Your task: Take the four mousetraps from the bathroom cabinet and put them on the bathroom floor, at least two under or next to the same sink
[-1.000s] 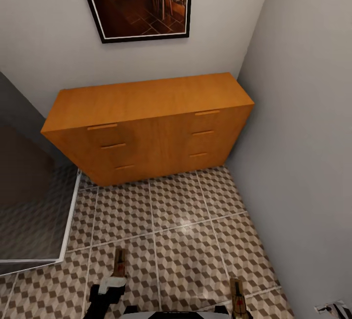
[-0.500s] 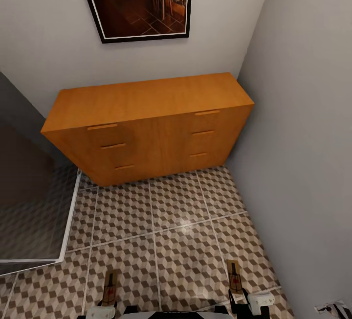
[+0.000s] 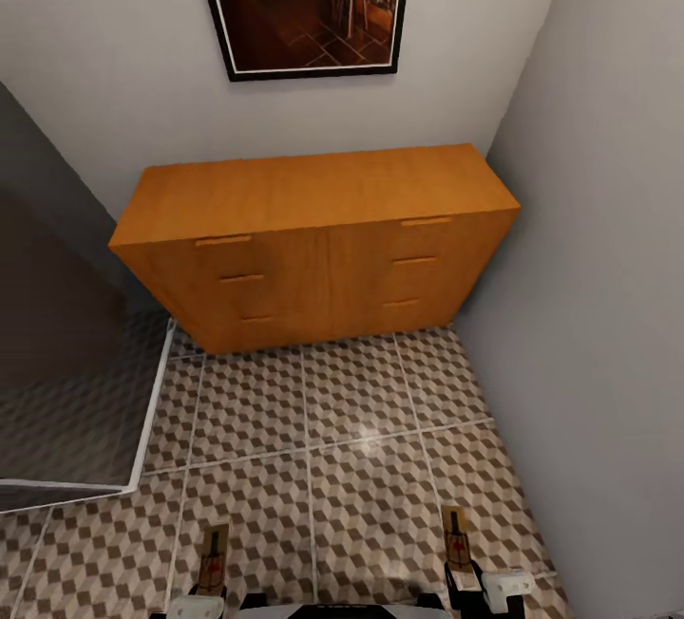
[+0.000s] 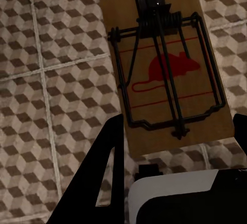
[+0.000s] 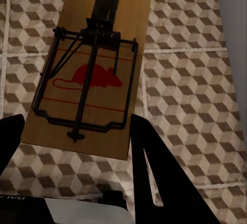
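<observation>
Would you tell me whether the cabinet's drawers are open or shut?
Shut: on the cabinet every drawer front lies flush, with none pulled out.

No legible text, brand names or numerals appear on any surface except the gripper in the right wrist view, where the partial lettering "GALA" is legible.

1 printed sign is visible, repeated on 2 items:
- Left wrist view: the mousetrap [image 4: 164,64] bears a red mouse silhouette with a long tail line, set between red ruled lines, mid-board under the black wire.
- Right wrist view: the second mousetrap [image 5: 92,69] bears the same red mouse silhouette and red lines.

In the head view, the red mark on each trap is too small to resolve. The framed picture [image 3: 309,2] on the wall carries no readable lettering.
</observation>
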Tool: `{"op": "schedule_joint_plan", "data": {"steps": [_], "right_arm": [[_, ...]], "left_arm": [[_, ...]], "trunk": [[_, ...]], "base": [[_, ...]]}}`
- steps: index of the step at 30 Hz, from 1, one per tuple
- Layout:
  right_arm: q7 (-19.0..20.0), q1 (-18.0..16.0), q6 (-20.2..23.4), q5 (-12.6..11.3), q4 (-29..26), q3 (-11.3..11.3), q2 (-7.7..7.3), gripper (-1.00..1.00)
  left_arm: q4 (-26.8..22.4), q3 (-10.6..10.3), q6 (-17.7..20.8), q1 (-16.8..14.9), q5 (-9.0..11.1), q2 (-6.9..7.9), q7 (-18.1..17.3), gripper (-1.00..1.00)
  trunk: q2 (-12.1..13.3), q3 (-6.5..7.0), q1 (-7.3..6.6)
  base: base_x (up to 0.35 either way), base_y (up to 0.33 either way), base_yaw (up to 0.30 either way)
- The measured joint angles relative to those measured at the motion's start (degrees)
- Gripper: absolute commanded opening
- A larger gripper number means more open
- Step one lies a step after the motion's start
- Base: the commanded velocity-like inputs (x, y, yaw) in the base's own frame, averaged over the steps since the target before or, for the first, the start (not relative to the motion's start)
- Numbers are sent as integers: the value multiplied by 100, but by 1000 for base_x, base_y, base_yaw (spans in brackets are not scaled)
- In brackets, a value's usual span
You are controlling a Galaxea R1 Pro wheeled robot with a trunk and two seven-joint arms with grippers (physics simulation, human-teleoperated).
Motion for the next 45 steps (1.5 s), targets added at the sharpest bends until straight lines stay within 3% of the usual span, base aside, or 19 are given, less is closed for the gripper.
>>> {"op": "schedule_joint_plan", "data": {"steps": [22, 45], "right_arm": [[0, 2, 0, 0, 0, -2, -2, -100], [2, 3, 1, 0, 10, 0, 7, -100]], "left_arm": [[0, 0, 15, 0, -1, -9, 2, -100], [1, 0, 17, 0, -3, -9, 13, -100]], "trunk": [[0, 0, 0], [0, 0, 0]], "base": [[-4, 2, 285], [-93, 98, 286]]}}
